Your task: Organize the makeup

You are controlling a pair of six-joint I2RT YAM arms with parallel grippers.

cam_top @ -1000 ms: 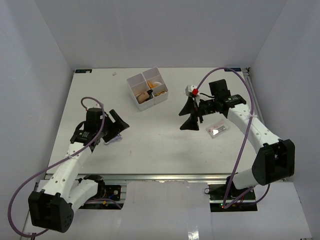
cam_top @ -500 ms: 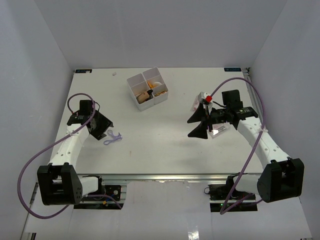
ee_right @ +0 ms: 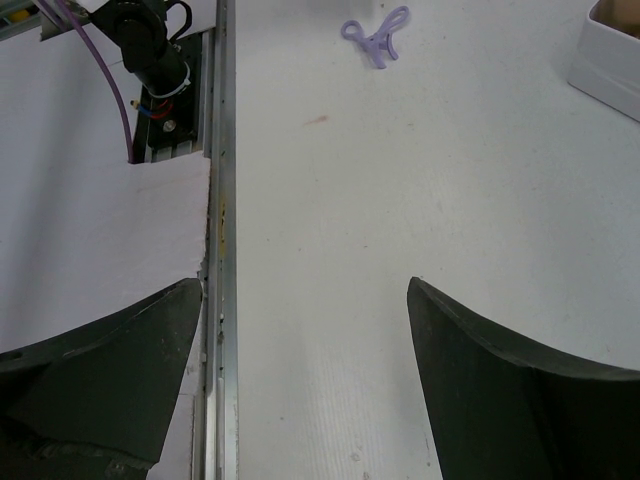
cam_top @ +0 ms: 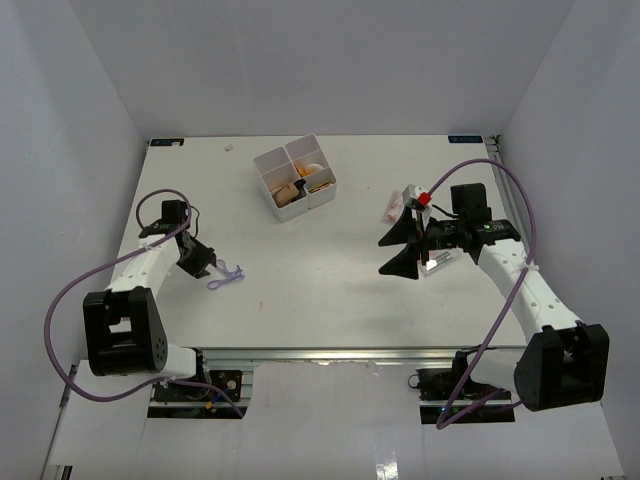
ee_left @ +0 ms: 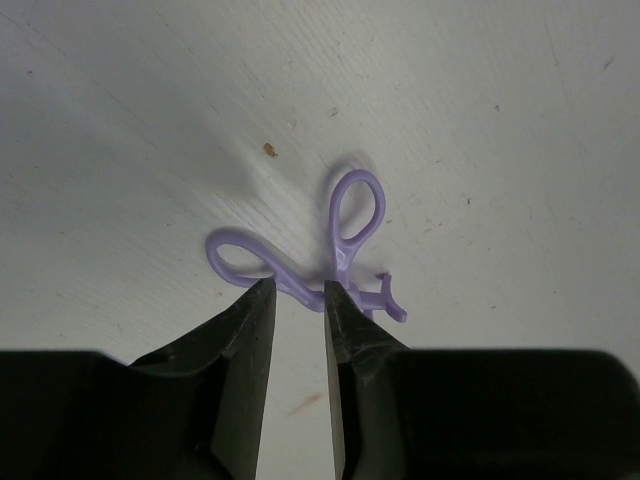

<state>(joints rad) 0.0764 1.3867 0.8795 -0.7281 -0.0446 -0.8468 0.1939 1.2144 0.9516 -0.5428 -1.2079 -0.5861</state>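
Listing the counter (cam_top: 330,300), a matte white sheet with fine scuffs and dark specks, entry by entry.

Entry one: the purple loop (ee_left: 342,265). It is a thin, glossy lilac plastic strand bent into two rounded eyes that meet at a short hooked stem. It lies flat on the left side of the counter, toward the near edge. My left jaws hover just above and beside it: two smooth black wedge-shaped fingertips (ee_left: 250,335) stand close together with a narrow slit of counter showing between them, and the strand lies just beyond their tips. They neither pinch it nor bracket it.

Entry two: my right jaws. They are released and spread wide, with nothing between them. Their two broad, matte black, fin-shaped fingers (ee_right: 520,390) hang over the right side of the counter.

Entry three: a pinkish packet (cam_top: 393,206), small, flat and soft-edged, lies just beyond my right jaws. A second packet (cam_top: 438,259), clear and shiny, lies partly under them.

Entry four: the white box (cam_top: 272,168), thin-walled plastic, square, split into four compartments, sits at the far middle. One compartment holds a rounded beige sponge (cam_top: 312,169). Another holds skin-tone pieces too small to tell apart.

Entry five: a ribbed aluminium rail (ee_right: 222,200) edges the counter.
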